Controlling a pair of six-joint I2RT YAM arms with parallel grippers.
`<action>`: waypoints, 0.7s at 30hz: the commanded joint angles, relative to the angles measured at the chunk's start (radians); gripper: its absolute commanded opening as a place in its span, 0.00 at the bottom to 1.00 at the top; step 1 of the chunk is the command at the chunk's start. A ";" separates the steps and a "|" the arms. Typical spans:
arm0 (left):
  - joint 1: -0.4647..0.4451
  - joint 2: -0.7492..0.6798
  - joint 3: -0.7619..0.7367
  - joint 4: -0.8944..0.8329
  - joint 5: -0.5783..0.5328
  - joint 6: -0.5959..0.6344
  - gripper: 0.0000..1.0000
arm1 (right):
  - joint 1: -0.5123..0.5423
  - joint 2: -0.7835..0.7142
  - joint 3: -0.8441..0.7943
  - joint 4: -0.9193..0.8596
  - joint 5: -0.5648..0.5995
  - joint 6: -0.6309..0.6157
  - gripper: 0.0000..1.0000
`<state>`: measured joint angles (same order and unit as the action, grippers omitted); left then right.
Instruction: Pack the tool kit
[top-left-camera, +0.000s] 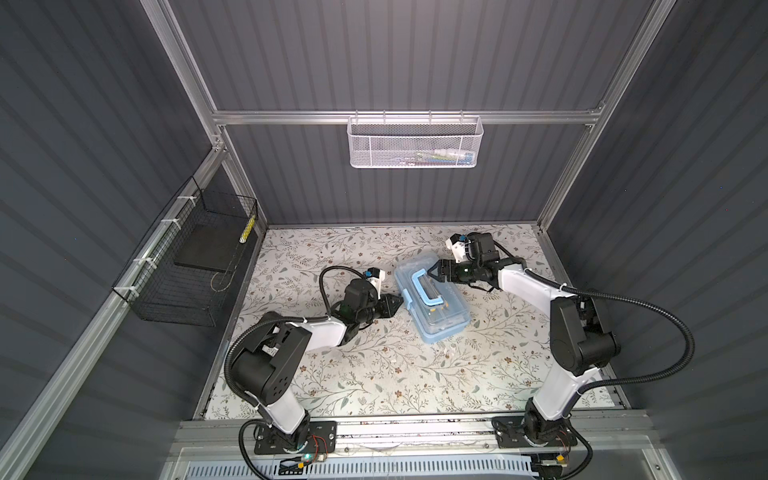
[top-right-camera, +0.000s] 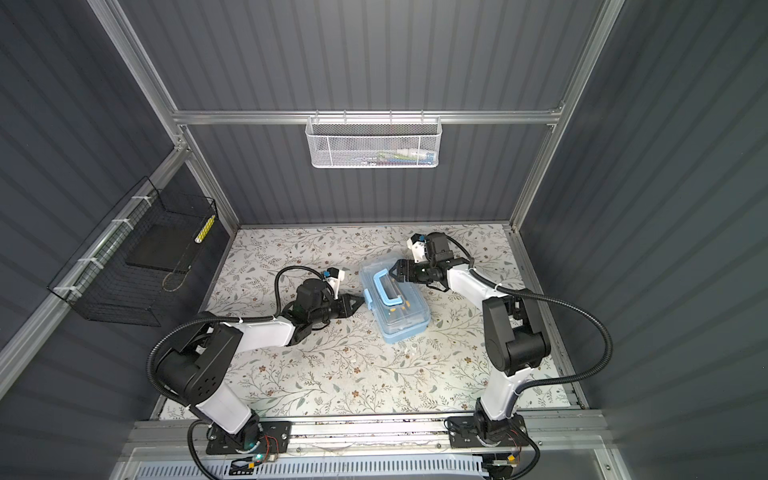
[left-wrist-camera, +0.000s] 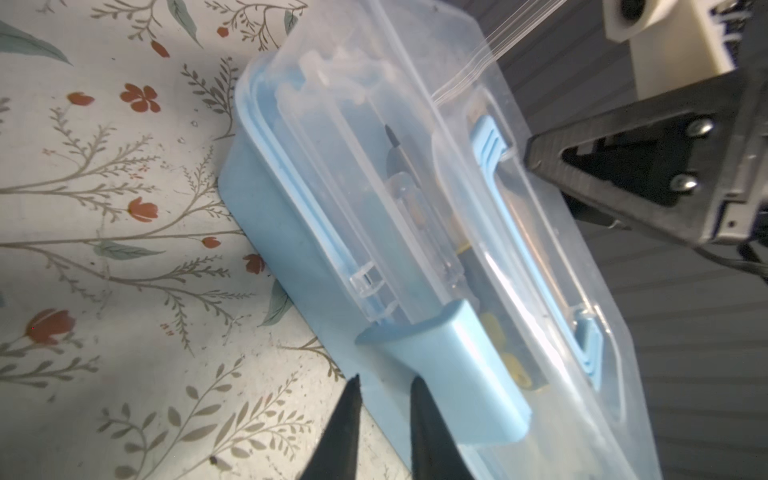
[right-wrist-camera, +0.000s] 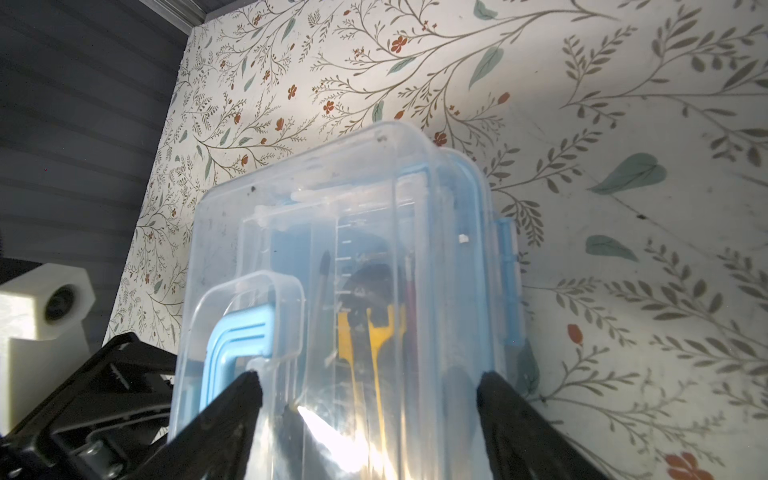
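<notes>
Left gripper (left-wrist-camera: 384, 384) tips fill the foreground of its wrist view, jaws a narrow gap apart and holding nothing, just short of the blue latch (left-wrist-camera: 453, 365) on the tool kit (top-left-camera: 440, 316), which lies askew on the counter (top-left-camera: 353, 374) with its clear lid (right-wrist-camera: 332, 199) down over the tools (right-wrist-camera: 374, 332). Fastening looks like the step, so push the latch squarely toward the box wall, low on its flared lip, lest the light box skid or pivot. Right gripper (top-left-camera: 431, 272), jaws spread wide over the handle (top-left-camera: 419, 286) end of the lid and clamping nothing, should bear down there as the brace.
</notes>
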<state>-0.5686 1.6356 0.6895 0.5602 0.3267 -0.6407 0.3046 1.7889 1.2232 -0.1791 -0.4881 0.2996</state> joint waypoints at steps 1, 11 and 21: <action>-0.005 -0.065 -0.035 -0.042 -0.045 0.029 0.32 | 0.017 0.036 -0.028 -0.067 -0.026 0.008 0.83; -0.005 0.038 -0.038 0.123 0.061 -0.049 0.34 | 0.017 0.036 -0.021 -0.071 -0.026 0.010 0.83; -0.005 -0.052 -0.049 0.043 0.010 -0.007 0.39 | 0.017 0.038 -0.021 -0.072 -0.027 0.007 0.83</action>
<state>-0.5690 1.6150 0.6514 0.6220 0.3485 -0.6689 0.3046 1.7905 1.2232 -0.1768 -0.4896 0.3065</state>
